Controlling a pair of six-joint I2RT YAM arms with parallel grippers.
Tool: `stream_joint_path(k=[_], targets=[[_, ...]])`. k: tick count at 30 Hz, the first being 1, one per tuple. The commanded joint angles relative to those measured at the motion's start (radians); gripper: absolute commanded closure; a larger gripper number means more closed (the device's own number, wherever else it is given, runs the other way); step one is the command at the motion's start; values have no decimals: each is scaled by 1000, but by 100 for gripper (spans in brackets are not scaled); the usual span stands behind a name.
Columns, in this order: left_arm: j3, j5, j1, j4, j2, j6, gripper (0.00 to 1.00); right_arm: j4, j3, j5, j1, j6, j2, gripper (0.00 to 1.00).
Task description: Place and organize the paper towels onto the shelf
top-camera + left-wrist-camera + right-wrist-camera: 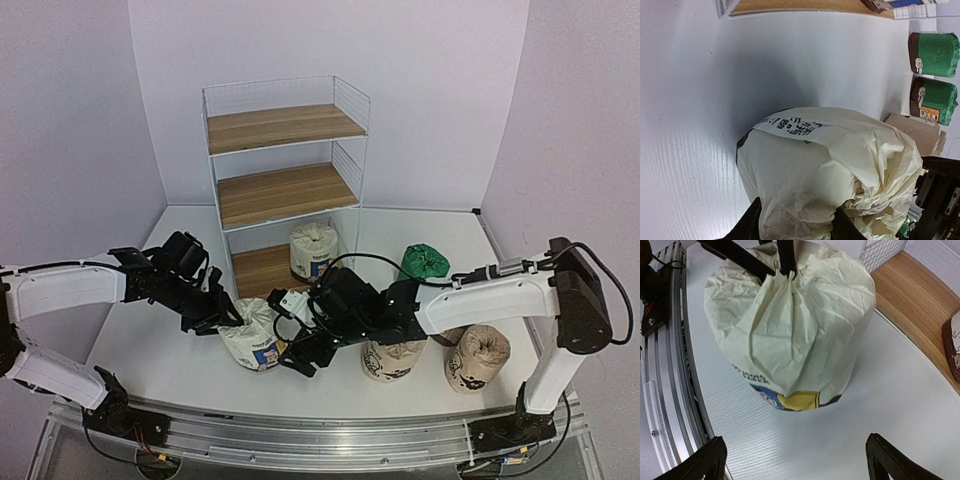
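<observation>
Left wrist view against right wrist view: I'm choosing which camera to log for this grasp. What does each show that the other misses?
Only the left wrist view shows a green roll and another green roll next to it on the table. Only the right wrist view shows the white roll's blue-and-yellow label and the metal rail at the table edge. Both show the white roll, the left gripper pinching its gathered top, and the shelf's bottom board.
</observation>
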Motion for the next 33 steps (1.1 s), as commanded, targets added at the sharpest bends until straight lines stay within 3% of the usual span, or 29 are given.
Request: stream_joint_path(k=[1, 7, 17, 33], targets=[[73, 55, -41, -3, -31, 30, 83, 43, 53, -48, 7, -67, -27, 6], [92, 53, -80, 21, -2, 29, 85, 42, 56, -118, 14, -44, -35, 5], [110, 63, -102, 35, 15, 40, 91, 54, 54, -1, 15, 34, -56, 4], [126, 99, -126, 32, 26, 48, 92, 133, 91, -7, 16, -53, 10, 5]])
